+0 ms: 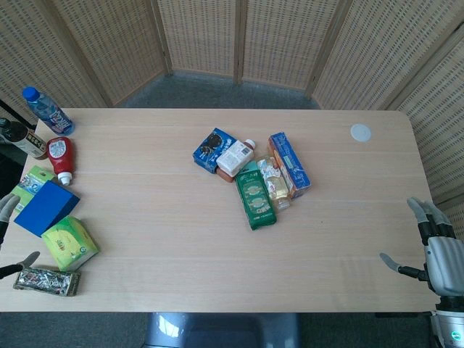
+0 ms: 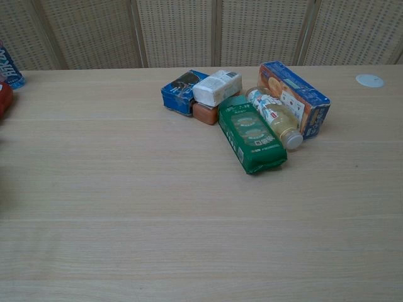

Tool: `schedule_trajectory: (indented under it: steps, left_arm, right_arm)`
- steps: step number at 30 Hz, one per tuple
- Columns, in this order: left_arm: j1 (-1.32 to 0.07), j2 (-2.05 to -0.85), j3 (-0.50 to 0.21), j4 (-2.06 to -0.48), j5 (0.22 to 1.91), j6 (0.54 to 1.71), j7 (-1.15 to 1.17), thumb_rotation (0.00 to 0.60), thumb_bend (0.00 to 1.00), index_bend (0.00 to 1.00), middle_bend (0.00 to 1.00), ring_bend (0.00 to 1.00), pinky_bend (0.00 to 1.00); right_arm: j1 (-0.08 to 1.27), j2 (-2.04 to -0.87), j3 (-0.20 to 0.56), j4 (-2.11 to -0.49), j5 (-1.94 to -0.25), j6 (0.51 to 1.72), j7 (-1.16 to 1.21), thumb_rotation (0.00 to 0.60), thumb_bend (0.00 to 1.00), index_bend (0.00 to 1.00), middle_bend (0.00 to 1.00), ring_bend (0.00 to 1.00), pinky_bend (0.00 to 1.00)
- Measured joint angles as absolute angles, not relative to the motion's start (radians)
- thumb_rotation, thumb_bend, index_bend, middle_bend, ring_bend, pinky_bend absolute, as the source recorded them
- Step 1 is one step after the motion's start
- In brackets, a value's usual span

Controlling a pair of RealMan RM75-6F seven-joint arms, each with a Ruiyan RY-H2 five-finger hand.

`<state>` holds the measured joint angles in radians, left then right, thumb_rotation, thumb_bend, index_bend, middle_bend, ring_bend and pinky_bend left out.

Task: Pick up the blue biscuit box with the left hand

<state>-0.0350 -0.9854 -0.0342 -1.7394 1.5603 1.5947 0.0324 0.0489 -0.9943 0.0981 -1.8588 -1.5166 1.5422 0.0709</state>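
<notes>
My left hand sits off the near left edge of the counter, only partly in view, its fingers apart and holding nothing, while my right hand hangs past the near right edge, fingers spread and empty. The blue biscuit box lies well apart from both, around the middle of the counter at the left end of a cluster, touching a white carton, with a green packet just beyond it.

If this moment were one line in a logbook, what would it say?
left robot hand: open, table edge | right robot hand: open | blue box: untouched, mid-table
</notes>
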Motion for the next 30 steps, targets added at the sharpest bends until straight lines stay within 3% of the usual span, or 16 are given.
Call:
schedule_trajectory:
  steps: [8, 14, 20, 24, 30]
  left_arm:
    - [-0.05, -0.991, -0.032, -1.734, 1.551, 1.552, 0.037, 0.6, 0.0, 0.0, 0.0, 0.0, 0.0]
    - [-0.123, -0.96, -0.058, -1.781, 1.485, 1.412, 0.073, 0.6, 0.0, 0.0, 0.0, 0.0, 0.0]
    - [-0.307, -0.895, -0.131, -1.869, 1.329, 1.129, 0.149, 0.6, 0.0, 0.0, 0.0, 0.0, 0.0]
    - [-0.504, -0.881, -0.187, -1.89, 1.153, 0.917, 0.267, 0.6, 0.0, 0.0, 0.0, 0.0, 0.0]
    - [-0.784, -0.974, -0.225, -1.807, 0.903, 0.774, 0.486, 0.6, 0.0, 0.0, 0.0, 0.0, 0.0]
  right_arm:
    - [0.046, -0.995, 0.099, -1.858, -1.51, 1.546, 0.066, 0.524, 0.0, 0.0, 0.0, 0.0, 0.0]
    - [0.058, -1.006, 0.11, -1.855, -1.482, 1.526, 0.054, 0.526, 0.0, 0.0, 0.0, 0.0, 0.0]
    - [0.073, -1.018, 0.119, -1.839, -1.442, 1.493, 0.046, 0.525, 0.0, 0.0, 0.0, 0.0, 0.0]
    - [0.08, -1.02, 0.125, -1.828, -1.419, 1.475, 0.058, 0.526, 0.0, 0.0, 0.0, 0.0, 0.0]
    - [0.085, -1.013, 0.131, -1.821, -1.404, 1.461, 0.089, 0.525, 0.0, 0.0, 0.0, 0.0, 0.0]
